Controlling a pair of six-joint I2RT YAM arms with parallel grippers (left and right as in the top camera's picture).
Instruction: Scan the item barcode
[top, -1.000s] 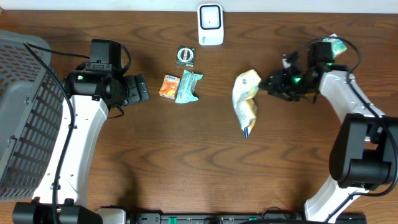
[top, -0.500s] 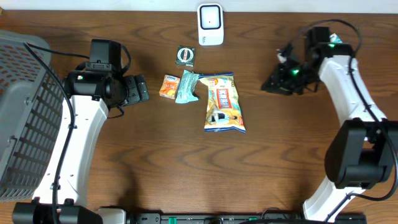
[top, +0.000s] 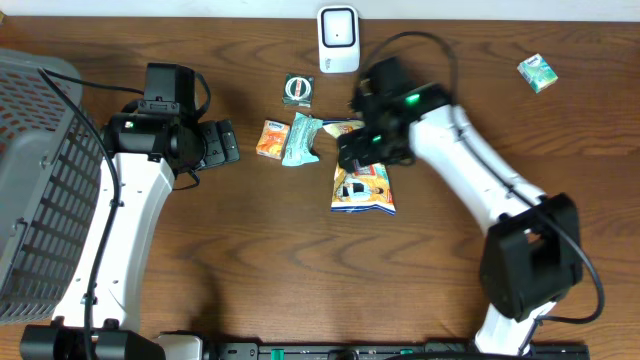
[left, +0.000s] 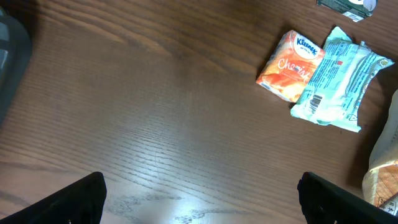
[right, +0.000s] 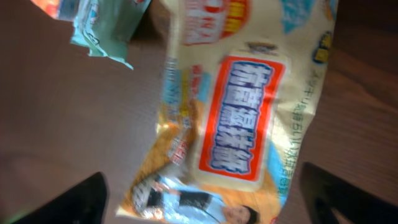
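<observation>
A yellow snack bag (top: 363, 187) with a red-and-blue label lies flat on the wooden table, right of a teal packet (top: 302, 139). My right gripper (top: 352, 153) hangs open just above the bag's upper half. In the right wrist view the snack bag (right: 239, 118) fills the space ahead of the right gripper (right: 205, 202), and the black fingertips (right: 71, 199) stand wide apart on either side without touching it. The white scanner (top: 339, 40) sits at the table's far edge. My left gripper (top: 226, 142) is open over bare wood, left of the orange tissue pack (top: 271, 139).
A square dark packet (top: 298, 90) lies near the scanner. A small green box (top: 537, 72) sits at the far right. A grey mesh basket (top: 40, 190) takes up the left edge. In the left wrist view the orange tissue pack (left: 291, 66) and the teal packet (left: 339, 81) lie ahead of the left gripper (left: 202, 205).
The snack bag dropped from beside the right gripper and now lies flat by the teal packet. The right arm swung left from the table's right side to over the bag, jaws now wide.
</observation>
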